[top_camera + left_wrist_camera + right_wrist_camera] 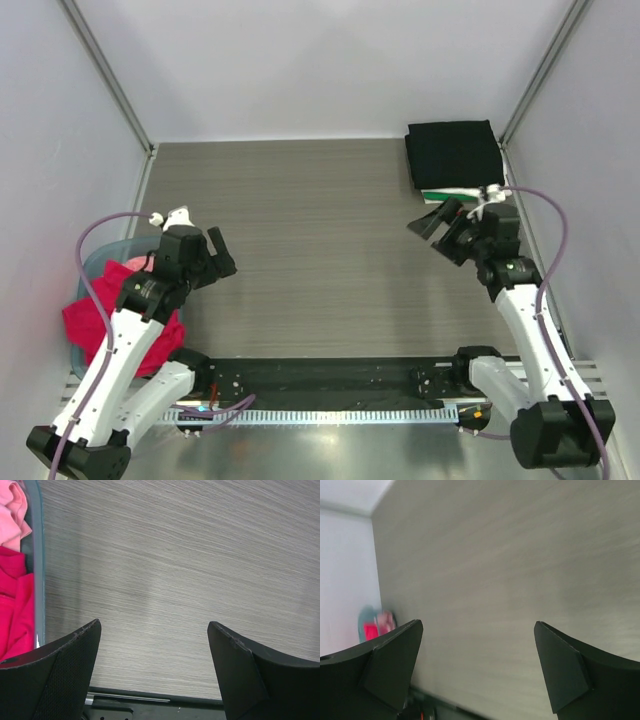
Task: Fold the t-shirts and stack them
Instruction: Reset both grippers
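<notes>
A folded black t-shirt (453, 152) tops a stack at the table's far right corner, with white and green shirt edges (455, 194) showing under it. A red t-shirt (105, 325) and a pink one (120, 268) lie in the pale blue tub (92, 262) at the left; the red shirt (15, 610) and the pink shirt (15, 510) also show in the left wrist view. My left gripper (218, 256) is open and empty above bare table, just right of the tub. My right gripper (432, 222) is open and empty, just in front of the stack.
The grey wood-grain table (320, 250) is walled in by white panels on three sides. A black rail (320, 385) with the arm bases runs along the near edge. The tub's rim (39, 560) stands at the left in the left wrist view.
</notes>
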You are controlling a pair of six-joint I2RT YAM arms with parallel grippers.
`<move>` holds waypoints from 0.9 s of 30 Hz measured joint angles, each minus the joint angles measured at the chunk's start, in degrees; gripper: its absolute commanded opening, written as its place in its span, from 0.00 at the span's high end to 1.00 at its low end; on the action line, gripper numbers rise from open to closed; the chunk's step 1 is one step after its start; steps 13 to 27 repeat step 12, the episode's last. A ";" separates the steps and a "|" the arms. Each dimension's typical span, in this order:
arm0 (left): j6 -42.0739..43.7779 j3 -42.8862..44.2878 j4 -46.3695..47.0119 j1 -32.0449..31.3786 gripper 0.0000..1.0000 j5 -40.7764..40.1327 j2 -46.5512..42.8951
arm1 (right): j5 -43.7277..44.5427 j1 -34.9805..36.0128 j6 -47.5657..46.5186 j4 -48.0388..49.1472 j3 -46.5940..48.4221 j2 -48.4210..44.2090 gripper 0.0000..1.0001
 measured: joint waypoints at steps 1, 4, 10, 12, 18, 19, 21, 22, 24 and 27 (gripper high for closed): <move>0.00 0.00 0.00 0.00 0.12 -0.04 -0.11 | 0.44 3.48 0.33 -1.14 -0.66 -0.50 0.00; 0.00 -0.02 0.00 0.00 0.13 -0.33 -0.37 | 2.01 11.65 1.42 -3.02 -1.90 -2.64 0.00; -0.15 -0.02 -0.02 0.00 0.13 -0.96 -0.35 | 6.95 19.85 4.42 -5.55 -4.79 -7.78 0.00; -0.50 -0.02 -0.04 0.00 0.13 -1.20 -0.35 | 8.50 20.02 4.96 -6.60 -5.60 -9.44 0.00; -0.50 -0.02 -0.04 0.00 0.13 -1.20 -0.35 | 8.50 20.02 4.96 -6.60 -5.60 -9.44 0.00; -0.50 -0.02 -0.04 0.00 0.13 -1.20 -0.35 | 8.50 20.02 4.96 -6.60 -5.60 -9.44 0.00; -0.50 -0.02 -0.04 0.00 0.13 -1.20 -0.35 | 8.50 20.02 4.96 -6.60 -5.60 -9.44 0.00; -0.50 -0.02 -0.04 0.00 0.13 -1.20 -0.35 | 8.50 20.02 4.96 -6.60 -5.60 -9.44 0.00; -0.50 -0.02 -0.04 0.00 0.13 -1.20 -0.35 | 8.50 20.02 4.96 -6.60 -5.60 -9.44 0.00; -0.50 -0.02 -0.04 0.00 0.13 -1.20 -0.35 | 8.50 20.02 4.96 -6.60 -5.60 -9.44 0.00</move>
